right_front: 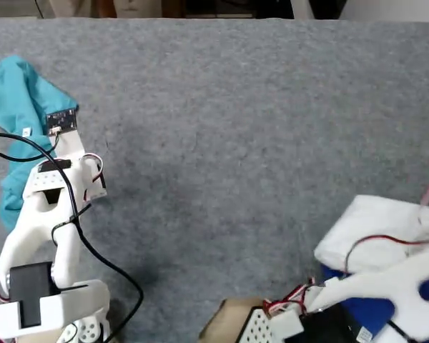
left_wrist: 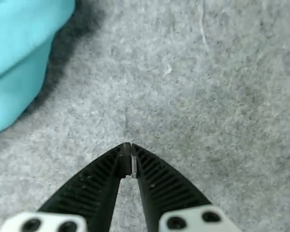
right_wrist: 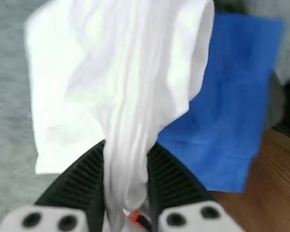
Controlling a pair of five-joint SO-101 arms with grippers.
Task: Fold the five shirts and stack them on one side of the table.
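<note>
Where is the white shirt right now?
In the high view the white shirt sits at the near right of the table, partly over the blue shirt, and the right gripper pinches a fold of it.

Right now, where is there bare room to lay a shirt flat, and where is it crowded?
Bare grey table runs across the middle and far edge, between the teal shirt and the white shirt. Crowded: the near corner where the right gripper holds the white shirt by the blue shirt.

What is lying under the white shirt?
A blue shirt lies under the white shirt, one part showing. The covered part, and anything beneath it, cannot be seen.
</note>
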